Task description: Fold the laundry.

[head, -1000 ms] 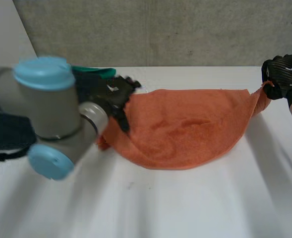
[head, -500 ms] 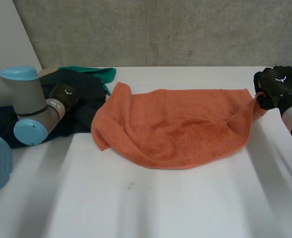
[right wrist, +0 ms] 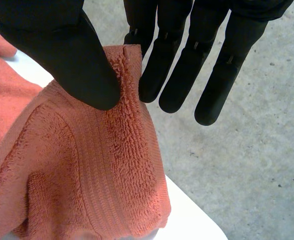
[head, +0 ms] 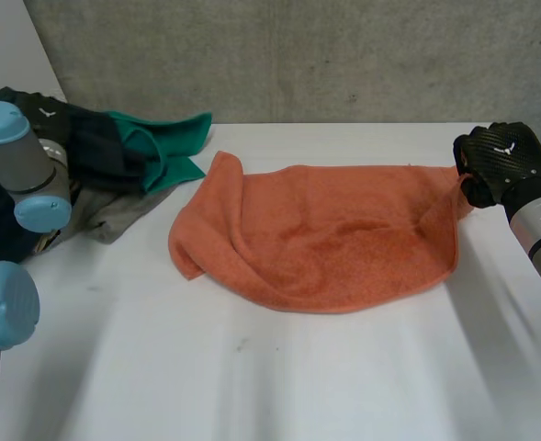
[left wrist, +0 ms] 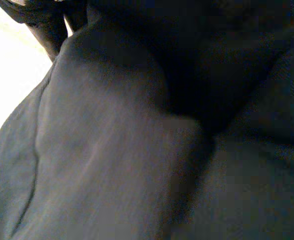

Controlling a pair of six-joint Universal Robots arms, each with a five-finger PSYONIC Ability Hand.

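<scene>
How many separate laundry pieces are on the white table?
4 can be told apart: the orange terry towel spread mid-table, its corner pinched by the right hand; heaped beside the left arm, a green cloth, a dark garment and a grey garment. The heap may hide more.

table: white and smooth, is stretching across the near part of the head view, its far edge running straight along the foot of the wall.
concrete wall: grey and mottled, is standing upright just behind the table's far edge, spanning most of its width.
white panel: plain, is rising beyond the table's far left corner, its border with the wall running at a slant.
speck: small and dark, is sitting on the table's bare top, near its middle.
grey speckled surface: is showing past the table's white edge; wall or floor, cannot tell.
</scene>
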